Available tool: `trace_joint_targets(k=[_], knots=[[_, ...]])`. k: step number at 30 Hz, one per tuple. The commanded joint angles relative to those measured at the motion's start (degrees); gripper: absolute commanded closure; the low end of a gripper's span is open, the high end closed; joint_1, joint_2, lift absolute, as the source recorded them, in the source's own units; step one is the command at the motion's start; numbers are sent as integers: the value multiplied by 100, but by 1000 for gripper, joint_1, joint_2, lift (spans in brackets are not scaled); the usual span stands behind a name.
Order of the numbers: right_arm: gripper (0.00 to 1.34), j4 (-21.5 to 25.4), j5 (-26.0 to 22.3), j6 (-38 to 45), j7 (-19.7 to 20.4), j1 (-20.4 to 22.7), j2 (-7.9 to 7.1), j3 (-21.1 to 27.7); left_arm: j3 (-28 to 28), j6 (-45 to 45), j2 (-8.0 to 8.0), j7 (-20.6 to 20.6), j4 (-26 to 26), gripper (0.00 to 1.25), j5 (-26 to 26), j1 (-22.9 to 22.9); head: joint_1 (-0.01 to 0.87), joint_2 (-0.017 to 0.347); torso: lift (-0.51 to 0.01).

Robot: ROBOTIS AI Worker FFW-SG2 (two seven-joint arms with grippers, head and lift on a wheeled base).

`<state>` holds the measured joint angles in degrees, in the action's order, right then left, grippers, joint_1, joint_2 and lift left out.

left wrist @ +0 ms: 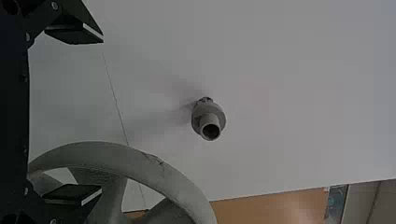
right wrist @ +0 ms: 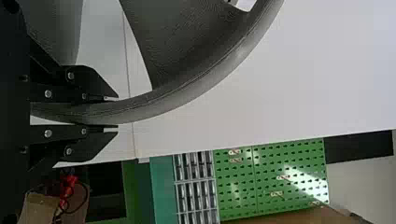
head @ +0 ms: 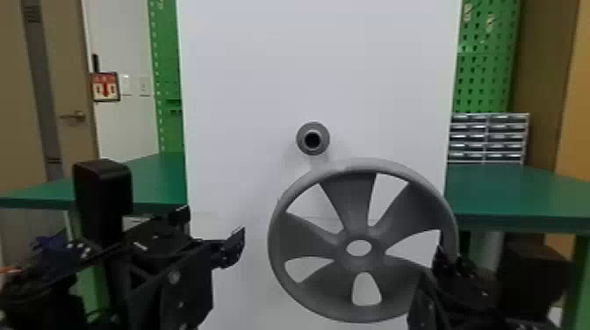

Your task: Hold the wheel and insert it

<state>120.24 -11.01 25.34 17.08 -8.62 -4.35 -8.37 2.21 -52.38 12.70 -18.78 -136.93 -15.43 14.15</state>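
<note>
Farthest left, well beyond the left claw point(head: 210, 231), there's a door point(head: 68, 52) with a lever handle point(head: 76, 116), then a red-and-white sign point(head: 105, 87). A green pegboard point(head: 168, 79) rises behind that claw, above the green desk point(head: 156, 177). The left claw itself is spread wide. Behind both claws stands an upright white panel point(head: 237, 109), and it blocks the middle of the desk from sight. Out of it, above and to the right of the left claw, sticks a grey round shaft point(head: 325, 140) with a hollow end.

The five-spoke wheel point(head: 357, 193) is off the shaft — lower and further right, between the two claws, upright in front of the panel and covering part of it. The right claw point(head: 448, 259) pinches its rim on the right side, one finger inside the rim, the other outside it. Beyond that claw, a small-parts drawer cabinet point(head: 486, 138) sits at the back of the desk, with more pegboard behind it and a tan wall surface point(head: 575, 109) farther right.
</note>
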Motion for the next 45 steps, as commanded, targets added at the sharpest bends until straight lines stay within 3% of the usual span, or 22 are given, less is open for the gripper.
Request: trace_joint_targets(k=[1,9,27,45], knots=[[1144,0,-59,112,-3,-122,22,-16,-19,0,5,6,0,145,14,0,179,101,-492],[1144,61,-103,516,-3,-483,128,-86,-63,0,5,6,35,145,49,9,179,101,-492],[1145,105,-138,1052,-3,-1151,215,-218,-89,0,13,15,53,145,49,18,179,103,-492],[1148,97,-129,1377,-3,-1555,303,-376,-124,17,31,23,53,145,49,9,179,103,-492]])
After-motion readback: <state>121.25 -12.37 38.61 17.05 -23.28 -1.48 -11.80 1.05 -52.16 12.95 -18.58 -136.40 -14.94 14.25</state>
